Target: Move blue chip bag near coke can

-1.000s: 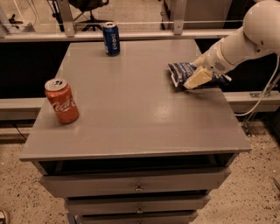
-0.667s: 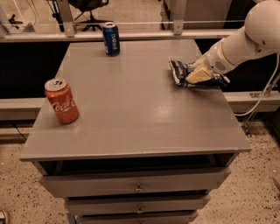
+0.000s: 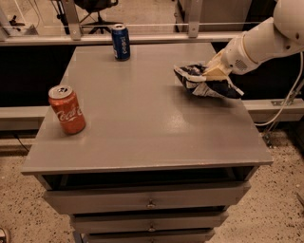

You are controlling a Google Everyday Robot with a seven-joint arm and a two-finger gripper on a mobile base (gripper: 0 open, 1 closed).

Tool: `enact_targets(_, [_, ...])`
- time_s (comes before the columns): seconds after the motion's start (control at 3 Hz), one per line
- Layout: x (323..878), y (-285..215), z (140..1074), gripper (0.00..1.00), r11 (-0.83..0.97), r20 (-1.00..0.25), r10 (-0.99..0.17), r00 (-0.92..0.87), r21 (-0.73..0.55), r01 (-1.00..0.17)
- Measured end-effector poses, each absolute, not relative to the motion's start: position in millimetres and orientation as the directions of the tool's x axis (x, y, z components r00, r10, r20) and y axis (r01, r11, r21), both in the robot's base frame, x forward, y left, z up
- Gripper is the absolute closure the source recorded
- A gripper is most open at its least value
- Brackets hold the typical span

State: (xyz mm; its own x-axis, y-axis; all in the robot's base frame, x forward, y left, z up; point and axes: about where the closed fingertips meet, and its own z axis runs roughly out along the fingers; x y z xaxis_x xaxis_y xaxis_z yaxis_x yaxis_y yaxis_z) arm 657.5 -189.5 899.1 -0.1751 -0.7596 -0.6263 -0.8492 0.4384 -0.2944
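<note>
The blue chip bag [image 3: 205, 83], dark navy with white lettering, is at the right side of the grey table [image 3: 142, 118], crumpled and lifted slightly at the table's right edge. My gripper [image 3: 213, 72] comes in from the right on a white arm and is shut on the bag's top. The coke can [image 3: 67, 109], red-orange with white script, stands upright near the table's left edge, far from the bag.
A blue Pepsi can [image 3: 120, 42] stands upright at the table's back edge. Drawers [image 3: 147, 201] sit below the tabletop. A cable [image 3: 287, 102] hangs at the right. An office chair base [image 3: 97, 9] is behind a rail at the back.
The gripper has closed on the chip bag and raised it slightly; the bag looks more crumpled and has shifted a little with the gripper. The cans have not moved.
</note>
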Motion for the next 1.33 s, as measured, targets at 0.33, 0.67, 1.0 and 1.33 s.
enact_targets(0.33, [657.5,-189.4,899.1,1.00,0.438,-0.626,-0.760,-0.175,-0.294,-0.849])
enact_targets(0.67, [651.7,-164.6,904.9,1.00,0.374,-0.626,-0.773,-0.101,-0.321,-0.870])
enact_targets(1.0, [633.7,-106.7,920.2,1.00,0.253,-0.640,-0.766,0.057,-0.383,-0.888])
enact_targets(1.33, [605.4,-30.6,923.4,1.00,0.119,-0.638,-0.732,0.238,-0.463,-0.878])
